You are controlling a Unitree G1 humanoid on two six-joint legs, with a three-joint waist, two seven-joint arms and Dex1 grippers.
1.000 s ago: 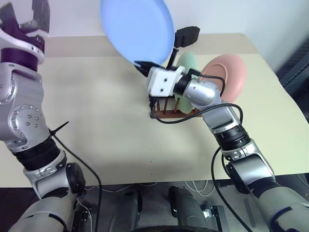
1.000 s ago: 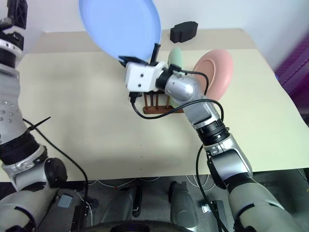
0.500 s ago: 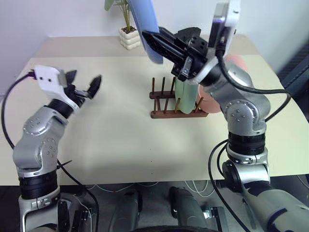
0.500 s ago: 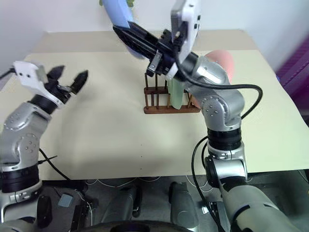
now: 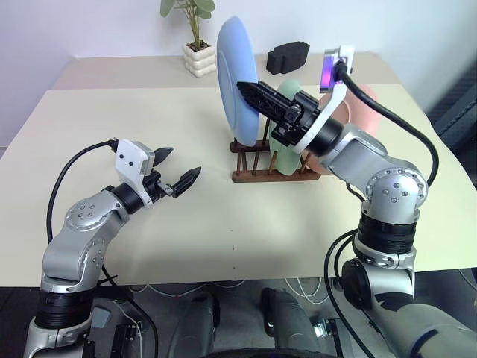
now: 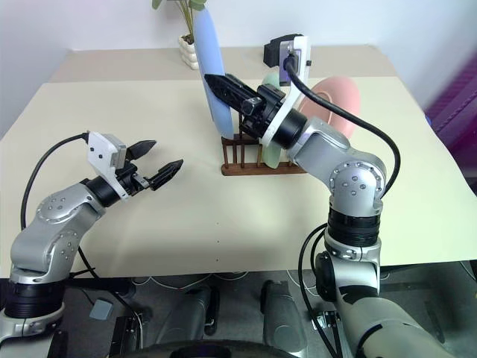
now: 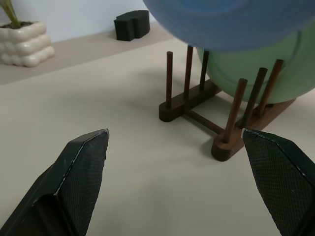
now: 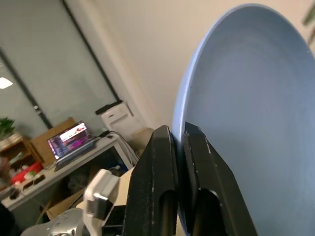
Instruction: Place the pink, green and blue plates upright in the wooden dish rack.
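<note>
Since one second ago the blue plate (image 5: 237, 80) has been rolled from flat overhead to upright on edge, and the left end effector (image 5: 176, 171) lowered toward the tabletop (image 5: 186, 224). Right end effector (image 5: 257, 95) is clamped shut on the blue plate's rim; left is spread wide, empty. Plate is held just above the wooden dish rack (image 5: 257, 160), at its free left-end pegs, face parallel to the green plate (image 5: 287, 97) and pink plate (image 5: 356, 104) already racked. Judged next: straight descent; right arm nearer
</note>
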